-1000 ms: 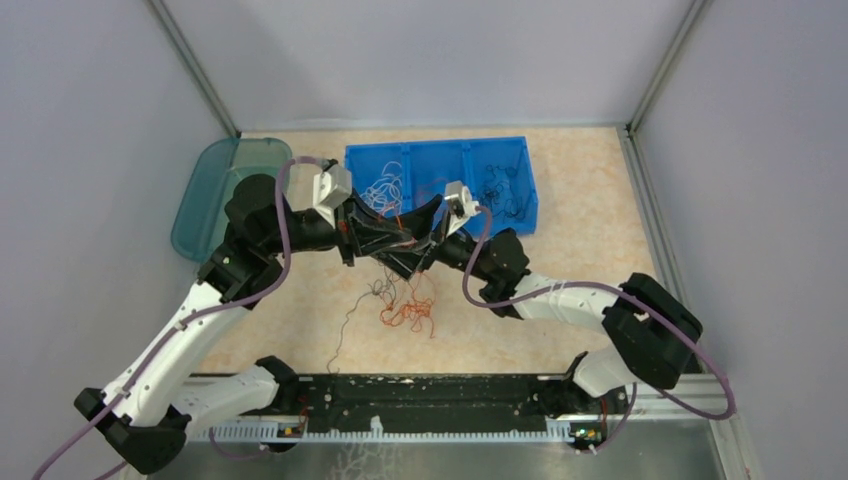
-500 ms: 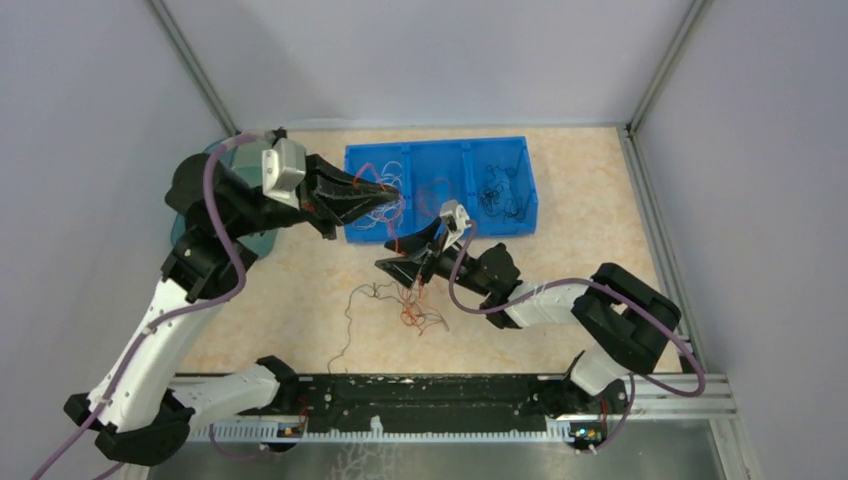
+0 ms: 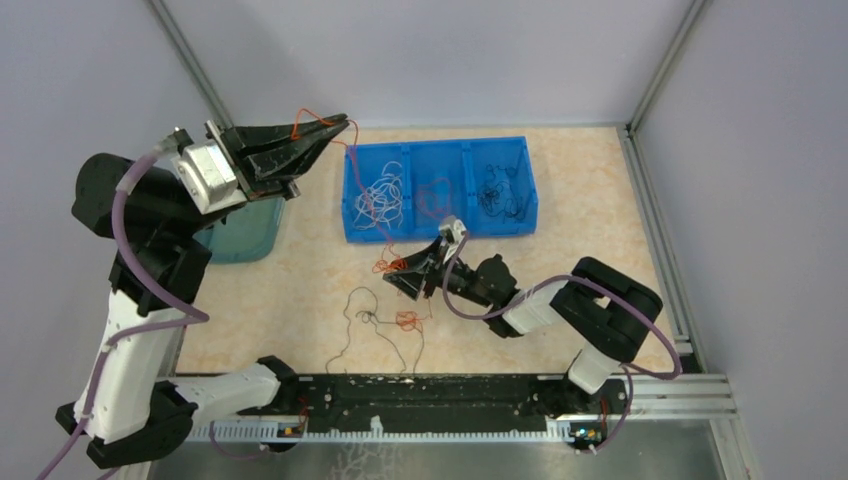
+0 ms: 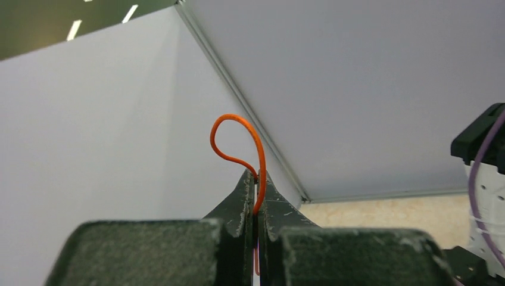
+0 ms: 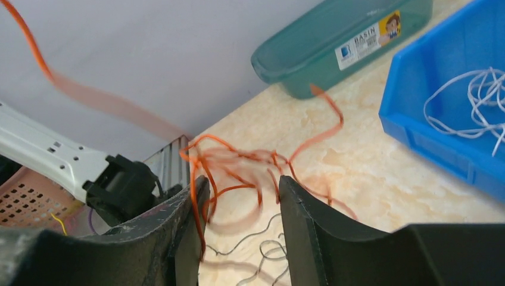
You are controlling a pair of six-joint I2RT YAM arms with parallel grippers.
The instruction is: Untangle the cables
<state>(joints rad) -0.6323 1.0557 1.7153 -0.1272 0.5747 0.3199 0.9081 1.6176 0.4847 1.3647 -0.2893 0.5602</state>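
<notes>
My left gripper is raised high at the back left, shut on an orange cable. That cable loops out above the fingertips as an orange loop. From there it trails down over the blue bin to the orange strands by my right gripper, which sits low over the table. The right gripper is open, with blurred orange strands passing between its fingers and one lying against the left finger. A small orange clump and a thin black cable lie on the table.
A blue three-part bin at the back holds white cables on the left and black cables on the right. A teal basin stands at the left, partly behind my left arm. The walls are close on both sides.
The left gripper has swung up and to the back left, drawing the orange cable out. The right gripper has dropped toward the table and its jaws have narrowed. The orange clump has thinned.
</notes>
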